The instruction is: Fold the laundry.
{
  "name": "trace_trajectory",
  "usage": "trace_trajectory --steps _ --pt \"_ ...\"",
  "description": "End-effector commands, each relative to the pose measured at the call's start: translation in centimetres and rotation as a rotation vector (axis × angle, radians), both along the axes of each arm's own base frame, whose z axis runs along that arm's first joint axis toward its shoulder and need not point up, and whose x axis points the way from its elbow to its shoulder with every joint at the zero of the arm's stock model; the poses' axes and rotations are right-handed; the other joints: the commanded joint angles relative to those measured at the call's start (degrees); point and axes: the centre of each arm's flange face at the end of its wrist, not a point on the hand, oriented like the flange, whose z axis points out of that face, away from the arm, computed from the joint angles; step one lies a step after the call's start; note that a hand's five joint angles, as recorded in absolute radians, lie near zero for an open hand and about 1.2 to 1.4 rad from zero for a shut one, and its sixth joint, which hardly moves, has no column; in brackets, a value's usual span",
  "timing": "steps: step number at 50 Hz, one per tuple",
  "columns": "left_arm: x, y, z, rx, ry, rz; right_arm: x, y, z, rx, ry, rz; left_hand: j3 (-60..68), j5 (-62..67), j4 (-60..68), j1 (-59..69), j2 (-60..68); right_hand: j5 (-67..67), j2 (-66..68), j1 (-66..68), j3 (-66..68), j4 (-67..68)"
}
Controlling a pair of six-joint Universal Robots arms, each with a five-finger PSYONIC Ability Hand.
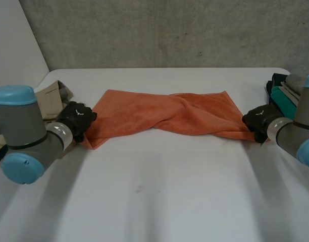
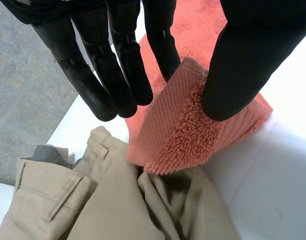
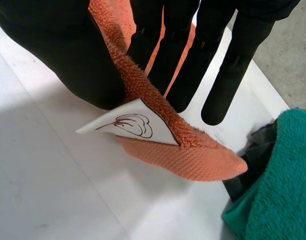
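Note:
An orange towel lies stretched across the white table between my two hands, with a twist in its middle. My left hand is at its left end. In the left wrist view the thumb and a finger pinch a corner of the towel. My right hand is at the towel's right end. In the right wrist view this hand pinches the towel's edge between thumb and fingers, right by a white label with a drawn mark.
Beige trousers lie crumpled at the table's left edge, just beyond my left hand. A pile with a teal towel and dark cloth sits at the right edge, close to my right hand.

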Motion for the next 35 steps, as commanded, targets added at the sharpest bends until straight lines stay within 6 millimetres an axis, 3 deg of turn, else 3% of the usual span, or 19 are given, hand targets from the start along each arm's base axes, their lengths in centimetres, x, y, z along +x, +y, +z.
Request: trace_trajectory --steps 1,7,11,15,18,26,27,30,31,35 --pt "0.1 0.0 -0.1 -0.021 -0.058 0.02 -0.4 -0.1 0.0 0.001 0.005 -0.012 2.5 2.3 2.5 2.7 2.7 13.5 12.2 15.1 11.7 11.5" --pt "0.2 -0.2 -0.5 -0.035 -0.085 0.029 -0.4 0.1 -0.4 0.015 0.007 -0.012 -2.5 -2.7 -2.5 -2.3 -2.4 13.5 12.2 15.1 11.7 11.5" --pt "0.2 -0.3 -0.5 -0.051 -0.105 0.024 -0.5 0.0 -0.5 0.019 0.006 -0.016 27.1 27.0 27.2 27.4 27.3 13.5 12.2 15.1 11.7 11.5" --pt "0.5 -0.2 0.1 -0.071 -0.097 0.043 -0.8 0.6 -0.2 0.045 0.003 -0.024 27.2 27.0 27.2 27.4 27.4 13.5 12.2 15.1 11.7 11.5" --pt "0.6 0.4 1.9 -0.105 -0.053 0.06 -1.2 1.8 1.3 0.085 0.002 -0.033 27.2 27.0 27.2 27.4 27.4 13.5 12.2 15.1 11.7 11.5" --pt "0.9 2.9 9.6 -0.244 0.134 0.083 -3.4 4.8 11.0 -0.015 -0.045 -0.069 27.2 27.0 27.2 27.4 27.4 13.5 12.2 15.1 11.7 11.5" --pt "1.2 3.4 11.4 -0.283 0.177 0.089 -3.6 5.4 13.2 -0.067 -0.06 -0.065 27.2 27.0 27.2 27.4 27.4 13.5 12.2 15.1 11.7 11.5" --pt "1.6 4.2 14.1 -0.343 0.245 0.095 -3.7 5.9 16.5 -0.167 -0.09 -0.053 27.2 27.0 27.2 27.4 27.4 13.5 12.2 15.1 11.7 11.5" --pt "1.8 4.6 15.6 -0.373 0.288 0.095 -3.7 6.2 18.4 -0.232 -0.113 -0.046 27.2 27.0 27.2 27.4 27.4 13.5 12.2 15.1 11.7 11.5" --pt "2.0 5.9 18.7 -0.434 0.38 0.069 -3.7 5.3 21.3 -0.334 -0.188 -0.045 27.2 27.0 27.2 27.4 27.4 13.5 12.2 15.1 11.7 11.5"
